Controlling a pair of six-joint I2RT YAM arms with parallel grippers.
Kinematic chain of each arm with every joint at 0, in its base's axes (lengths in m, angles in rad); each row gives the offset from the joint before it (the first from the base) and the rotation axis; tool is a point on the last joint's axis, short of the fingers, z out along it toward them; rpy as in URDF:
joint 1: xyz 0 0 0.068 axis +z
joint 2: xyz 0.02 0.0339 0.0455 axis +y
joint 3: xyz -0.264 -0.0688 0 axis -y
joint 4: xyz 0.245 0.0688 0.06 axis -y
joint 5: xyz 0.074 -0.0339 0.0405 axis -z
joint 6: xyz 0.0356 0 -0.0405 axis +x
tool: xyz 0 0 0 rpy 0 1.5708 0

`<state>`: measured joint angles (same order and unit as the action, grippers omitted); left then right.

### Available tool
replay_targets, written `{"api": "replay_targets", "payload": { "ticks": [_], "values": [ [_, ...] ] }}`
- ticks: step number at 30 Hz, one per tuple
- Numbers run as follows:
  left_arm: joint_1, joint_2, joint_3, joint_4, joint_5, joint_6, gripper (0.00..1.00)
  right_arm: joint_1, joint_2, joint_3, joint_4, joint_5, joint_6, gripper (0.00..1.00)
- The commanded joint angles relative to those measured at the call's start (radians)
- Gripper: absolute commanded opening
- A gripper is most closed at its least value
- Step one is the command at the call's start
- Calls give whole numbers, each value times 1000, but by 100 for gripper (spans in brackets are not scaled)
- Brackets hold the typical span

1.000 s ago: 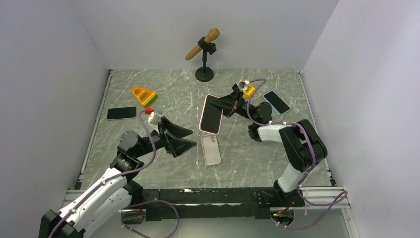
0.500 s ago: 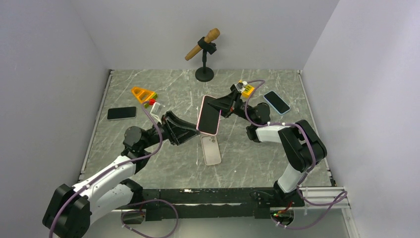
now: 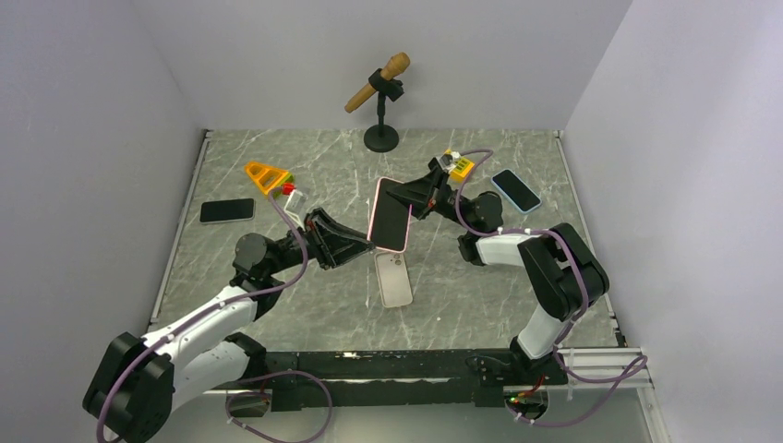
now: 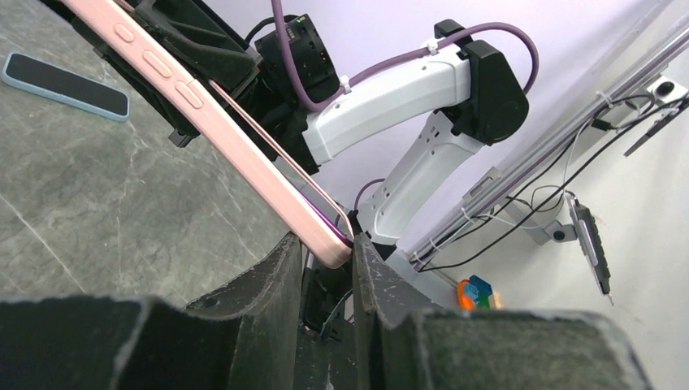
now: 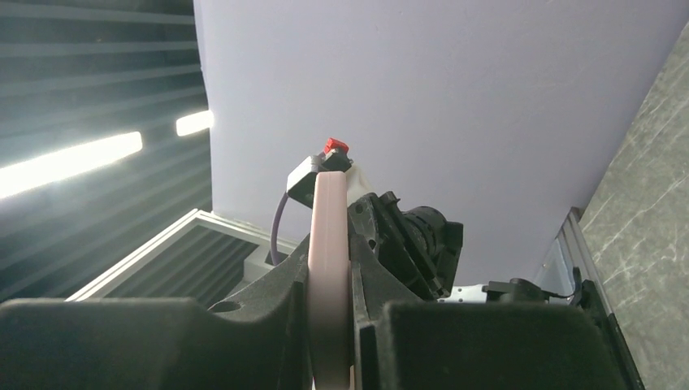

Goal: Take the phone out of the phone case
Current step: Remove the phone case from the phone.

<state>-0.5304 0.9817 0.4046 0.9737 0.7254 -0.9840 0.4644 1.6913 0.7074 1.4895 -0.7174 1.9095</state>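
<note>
1. Right gripper (image 3: pixel 397 194): clamped tight on upper edge of pink phone case (image 4: pixel 244 154), holding it tilted above table (image 3: pixel 323 166); phone (image 3: pixel 391 221) seated inside, dark screen showing.
2. Left gripper (image 4: pixel 325 253): narrowed onto lower corner of same case, one finger each side.
3. Directly below raised case: pale handset or empty case (image 3: pixel 394 279), flat on table; cannot tell which.
4. Left side: black phone (image 3: pixel 226 210); orange triangular toy (image 3: pixel 267 175).
5. Right side: blue-rimmed phone (image 3: pixel 515 189); yellow block (image 3: pixel 460 166) beside right arm.
6. Far edge: microphone on stand (image 3: pixel 379 89).
</note>
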Motion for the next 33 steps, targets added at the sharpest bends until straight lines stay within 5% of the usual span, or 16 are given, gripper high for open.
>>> {"api": "replay_targets", "payload": {
  "ticks": [1, 9, 16, 20, 24, 27, 33],
  "values": [
    [2, 32, 3, 130, 44, 82, 1, 33, -54, 32, 224, 38, 71, 0],
    [103, 178, 27, 348, 202, 128, 0, 90, -95, 106, 225, 14, 198, 0],
    [221, 326, 94, 344, 182, 65, 0, 111, -123, 96, 223, 28, 224, 0],
    [210, 261, 122, -16, 54, 199, 0, 109, -108, 92, 225, 56, 206, 0],
    [96, 63, 233, -713, -388, 492, 0, 112, -95, 97, 224, 105, 166, 0],
    [64, 2, 238, -807, -469, 461, 0, 115, -94, 107, 225, 130, 122, 0],
    [61, -4, 190, -724, -391, 199, 20, 146, -72, 127, 223, 167, 43, 0]
  ]
}}
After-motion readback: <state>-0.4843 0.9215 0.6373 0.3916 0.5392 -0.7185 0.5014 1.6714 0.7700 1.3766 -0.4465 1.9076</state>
